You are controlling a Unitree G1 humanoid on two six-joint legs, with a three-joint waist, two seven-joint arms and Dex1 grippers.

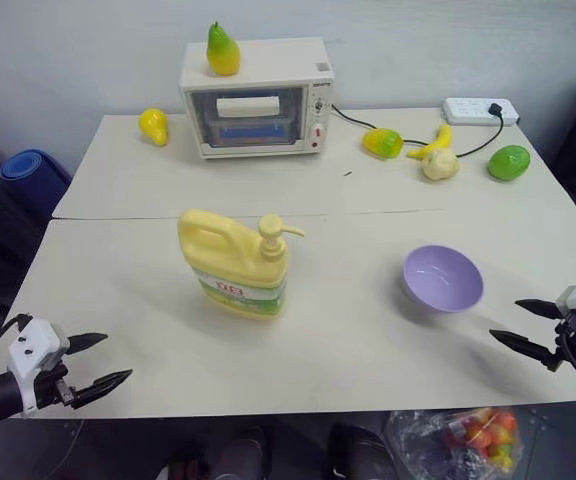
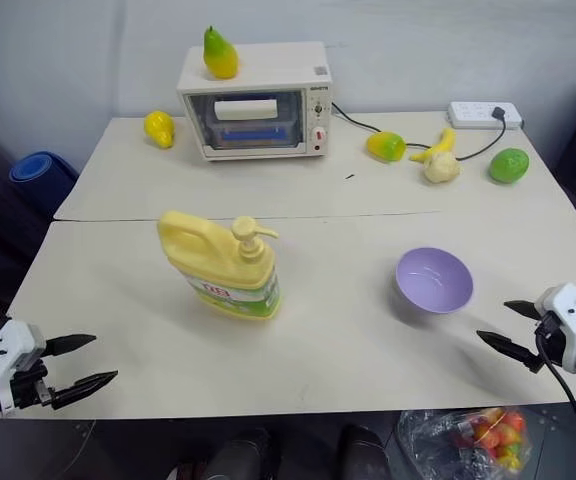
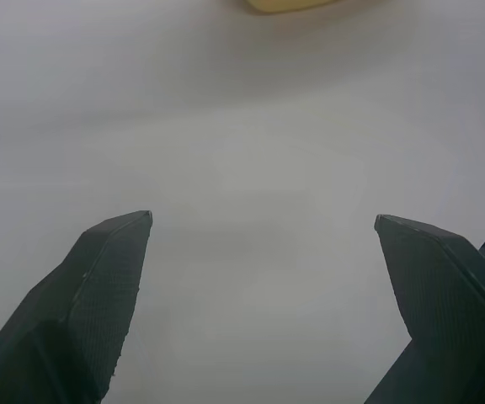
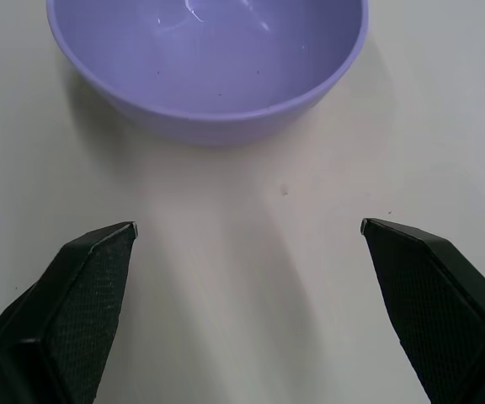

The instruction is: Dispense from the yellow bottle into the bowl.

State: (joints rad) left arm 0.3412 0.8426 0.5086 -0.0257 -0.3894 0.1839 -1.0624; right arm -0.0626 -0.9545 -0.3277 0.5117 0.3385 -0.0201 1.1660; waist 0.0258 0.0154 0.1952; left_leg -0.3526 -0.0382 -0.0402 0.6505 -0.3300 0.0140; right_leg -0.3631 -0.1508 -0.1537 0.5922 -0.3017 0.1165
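pale-yellow pump jug, green-white label

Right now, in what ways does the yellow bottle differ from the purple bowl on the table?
The yellow bottle is tall and pale yellow, with a handle, a pump and a green label; the bowl is low, round, plain lavender. The bottle is capped by its pump, while the bowl is open and looks empty. The bottle stands nearer the left gripper, the bowl nearer the right gripper. Both rest upright on the table, untouched, with both grippers open.
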